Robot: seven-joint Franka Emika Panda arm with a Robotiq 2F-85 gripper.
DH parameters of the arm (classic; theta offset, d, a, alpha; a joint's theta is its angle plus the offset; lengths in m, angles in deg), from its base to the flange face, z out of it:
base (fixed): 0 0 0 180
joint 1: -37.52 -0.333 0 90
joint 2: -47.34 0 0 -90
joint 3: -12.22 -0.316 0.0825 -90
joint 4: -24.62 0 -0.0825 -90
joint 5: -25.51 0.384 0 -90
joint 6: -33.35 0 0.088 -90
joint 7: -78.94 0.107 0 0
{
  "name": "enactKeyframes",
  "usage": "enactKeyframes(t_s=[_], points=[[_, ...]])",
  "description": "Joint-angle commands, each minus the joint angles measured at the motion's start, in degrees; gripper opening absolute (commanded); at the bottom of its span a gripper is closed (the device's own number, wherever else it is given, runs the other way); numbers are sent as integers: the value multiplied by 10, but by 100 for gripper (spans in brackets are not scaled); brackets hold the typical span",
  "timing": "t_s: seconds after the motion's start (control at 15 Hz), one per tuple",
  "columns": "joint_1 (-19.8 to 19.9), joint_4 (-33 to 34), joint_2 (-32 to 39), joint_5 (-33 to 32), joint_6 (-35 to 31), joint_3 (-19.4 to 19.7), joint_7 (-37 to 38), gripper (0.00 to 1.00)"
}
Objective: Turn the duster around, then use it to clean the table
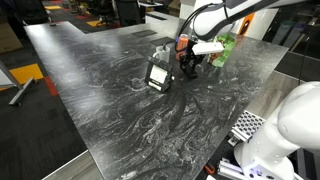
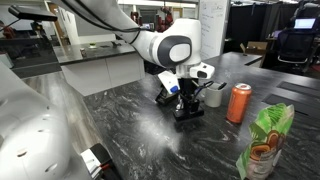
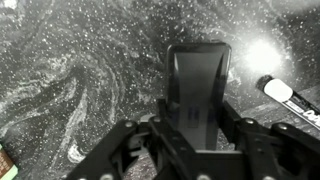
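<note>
The duster (image 3: 198, 85) is a black rectangular block. In the wrist view it is held lengthwise between my fingers above the glossy black-and-grey marble table (image 3: 80, 80). My gripper (image 3: 198, 135) is shut on the duster, with a finger pressed against each long side. In both exterior views the gripper (image 1: 187, 66) (image 2: 185, 108) points straight down, with the duster's dark end a little above the table. The table (image 1: 120, 110) (image 2: 150, 140) fills most of each view.
An orange can (image 2: 239, 103) and a green bag (image 2: 265, 145) stand beside the gripper, and a white cup (image 2: 213, 95) is just behind it. A black-framed object with a pale face (image 1: 158, 75) stands close by. A white marker (image 3: 275, 90) lies nearby.
</note>
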Motion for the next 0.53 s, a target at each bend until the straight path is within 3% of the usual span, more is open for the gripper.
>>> enactKeyframes(t_s=[0.0,0.2,0.47], points=[[-8,58,62,-7,23,10,-46,27],[-13,75,85,-8,27,13,-93,27],[-9,68,100,-16,14,21,-101,27]])
